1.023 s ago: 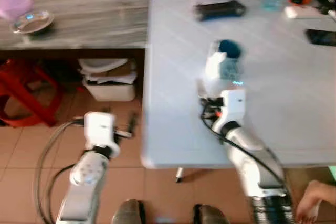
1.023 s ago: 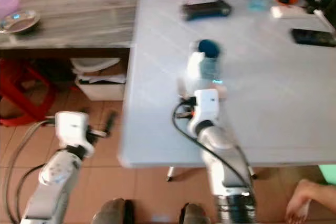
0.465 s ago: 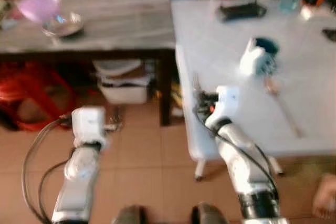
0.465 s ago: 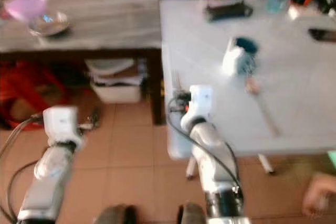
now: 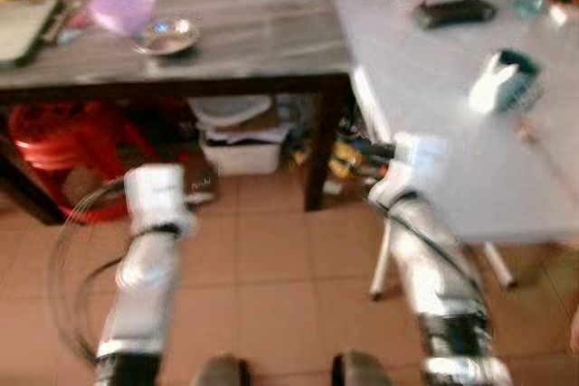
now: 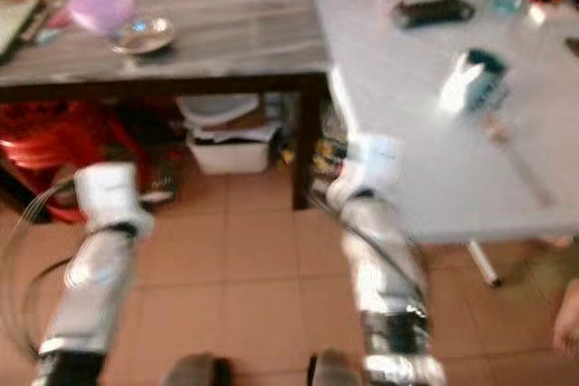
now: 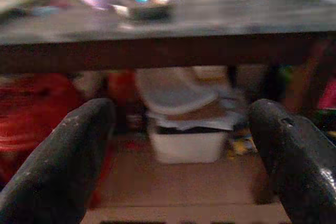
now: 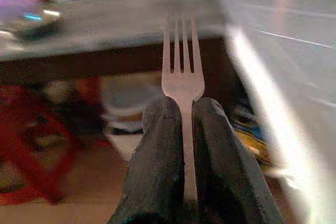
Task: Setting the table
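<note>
Fork (image 8: 181, 72) is pinched tight between my right gripper (image 8: 182, 129) fingers, tines pointing out, just off the white table (image 5: 434, 124) corner over the tiled floor. Left gripper (image 7: 184, 145) hangs low w/ fingers spread wide, holding nothing, facing the grey side table (image 5: 226, 38) w/ purple bowl (image 5: 122, 8) and metal dish (image 5: 167, 35) on it.

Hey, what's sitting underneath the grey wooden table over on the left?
Under the grey table sit a white tub with papers and a white lid stacked on it, and a red stool. The tub's contents are covered, and the shadow behind hides the rest.
</note>
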